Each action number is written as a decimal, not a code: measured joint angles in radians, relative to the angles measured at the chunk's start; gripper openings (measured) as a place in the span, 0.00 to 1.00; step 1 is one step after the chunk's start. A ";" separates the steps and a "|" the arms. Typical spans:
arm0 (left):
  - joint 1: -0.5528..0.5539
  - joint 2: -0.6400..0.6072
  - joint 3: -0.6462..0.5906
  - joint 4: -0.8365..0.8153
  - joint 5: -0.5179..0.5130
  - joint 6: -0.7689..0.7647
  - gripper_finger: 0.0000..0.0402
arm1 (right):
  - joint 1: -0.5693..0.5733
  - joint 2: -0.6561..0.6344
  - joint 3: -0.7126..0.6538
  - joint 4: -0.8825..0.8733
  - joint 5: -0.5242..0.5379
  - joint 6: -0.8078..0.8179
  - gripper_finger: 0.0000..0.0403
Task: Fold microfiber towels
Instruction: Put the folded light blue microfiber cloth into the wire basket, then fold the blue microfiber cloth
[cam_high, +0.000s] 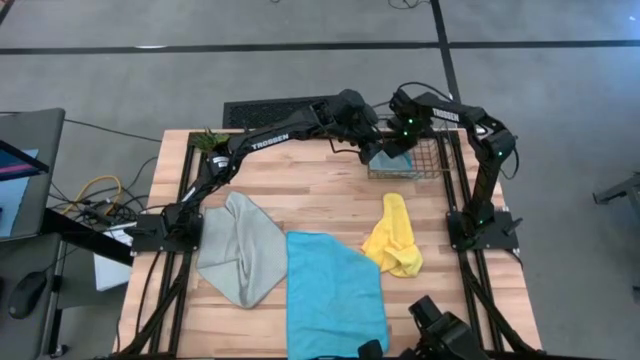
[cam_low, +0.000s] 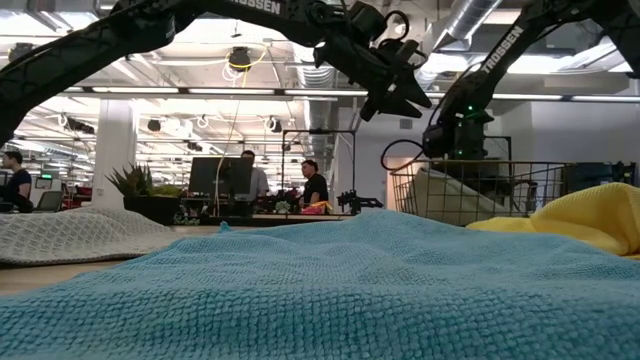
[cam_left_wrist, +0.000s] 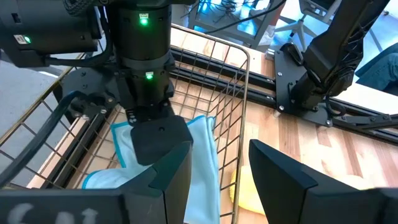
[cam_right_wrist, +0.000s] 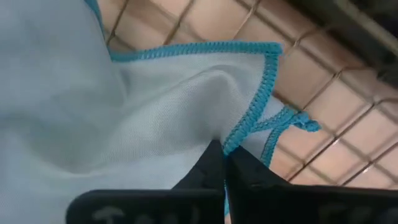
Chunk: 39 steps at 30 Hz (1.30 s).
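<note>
Worktop (cam_high: 300, 180): a pale wooden slab, with both dark arms reaching to its far right corner.
Cyan towel (cam_high: 335, 290): lying flat at the near middle, the largest cloth.
Grey-green towel (cam_high: 240, 245): rumpled, just left of the cyan one.
Yellow towel (cam_high: 393, 238): bunched up to the right of the cyan one, near the basket.
Wire basket (cam_high: 432, 160): at the far right, holding the pale blue towel.
Pale blue towel (cam_right_wrist: 124, 112): inside the basket, with a blue stitched hem.
Right end effector (cam_right_wrist: 224, 163): down in the basket, fingers pressed together, pinching the pale blue towel at its hem near a corner.
Left end effector (cam_left_wrist: 221, 171): hovering just above the basket's near rim, fingers spread, holding nothing.
Risk: the pinch takes only a thin edge, so the cloth may slip free when lifted; the loose thread or hem could also snag on the wire and drag the basket; the two arms sit close enough to bump.
</note>
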 joint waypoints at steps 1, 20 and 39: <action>0.000 0.000 0.000 0.000 0.000 0.000 0.38 | 0.000 0.000 0.000 0.009 0.000 0.000 0.03; 0.000 0.000 0.000 0.000 -0.001 -0.003 0.38 | 0.000 -0.002 0.001 -0.007 0.151 -0.051 0.20; -0.006 -0.018 -0.002 -0.014 -0.046 0.085 0.38 | -0.007 -0.012 0.083 -0.156 0.158 0.000 0.58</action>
